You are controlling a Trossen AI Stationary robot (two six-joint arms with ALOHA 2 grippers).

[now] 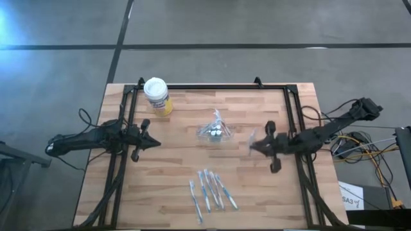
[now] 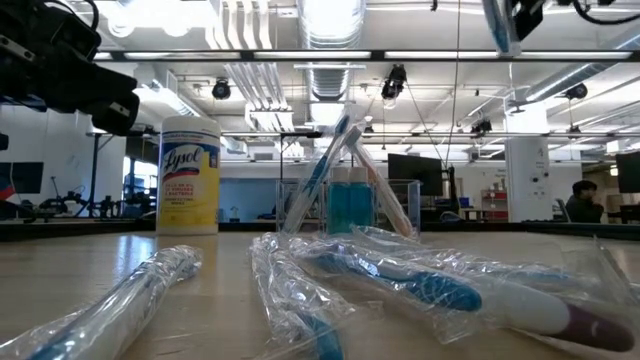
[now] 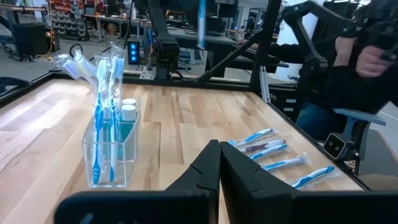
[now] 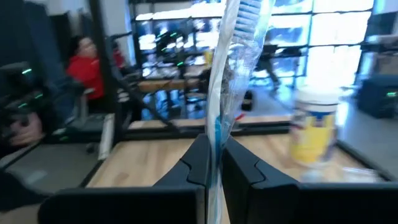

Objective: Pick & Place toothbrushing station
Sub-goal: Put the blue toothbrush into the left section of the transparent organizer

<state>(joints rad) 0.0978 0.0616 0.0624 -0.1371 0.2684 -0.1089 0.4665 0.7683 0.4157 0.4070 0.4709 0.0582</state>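
The toothbrushing station is a small clear holder [image 1: 215, 131] standing on its base mid-table, with blue and white toothbrushes [image 3: 102, 93] upright in it. Several wrapped toothbrushes [image 1: 212, 189] lie flat near the table's front edge. My right gripper [image 1: 253, 145] hovers to the right of the holder, shut on one wrapped toothbrush [image 4: 233, 56]. My left gripper [image 1: 153, 142] waits shut at the table's left side, pointing at the holder, with nothing between its fingers [image 3: 211, 168]. My right gripper pinches the wrapped toothbrush between its two fingers [image 4: 193, 163], on the handle [image 4: 215, 134] below the blue bristle head [image 4: 250, 14], through the clear wrapper. The fingers come level from the table's right and lie across the brush. The brush stands upright, lifted clear of the table.
A white-lidded yellow wipes canister [image 1: 158, 96] stands at the far left of the table. A black frame [image 1: 212, 86] runs along the far and side edges. Bare wood lies between the holder and the lying brushes. A person [image 3: 367, 68] sits beyond the table's right side.
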